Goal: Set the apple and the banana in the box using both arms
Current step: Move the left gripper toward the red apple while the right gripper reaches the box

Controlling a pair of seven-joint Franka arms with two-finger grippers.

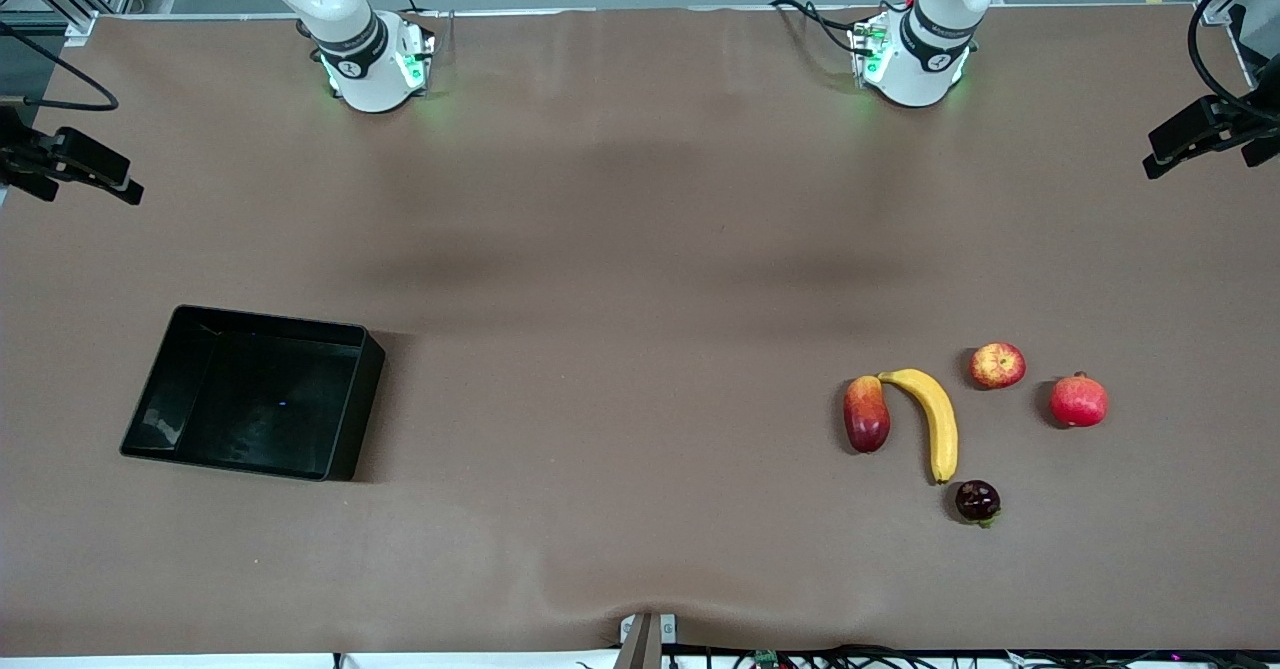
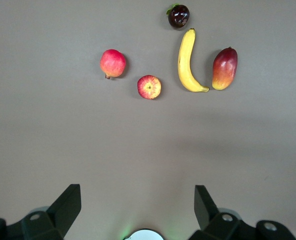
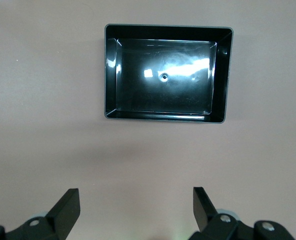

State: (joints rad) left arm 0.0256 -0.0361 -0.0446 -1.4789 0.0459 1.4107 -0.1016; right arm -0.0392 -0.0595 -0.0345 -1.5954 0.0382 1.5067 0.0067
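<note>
The apple (image 1: 997, 365) (image 2: 149, 87), red with yellow patches, lies toward the left arm's end of the table. Beside it the long yellow banana (image 1: 932, 417) (image 2: 186, 62) curves on the cloth. The black box (image 1: 166, 391) (image 3: 223, 75) stands empty toward the right arm's end. High above bare table, my left gripper (image 2: 137, 202) is open, the fruits far from its fingers. My right gripper (image 3: 136, 205) is likewise open over bare table, the box well away from it. The front view shows both arms' bases and the grippers.
A red-yellow mango-like fruit (image 1: 866, 413) lies beside the banana. A plain red fruit with a crown tip (image 1: 1078, 400) sits beside the apple. A dark purple fruit (image 1: 977, 501) is nearest the front camera. My black grippers hang at both table ends.
</note>
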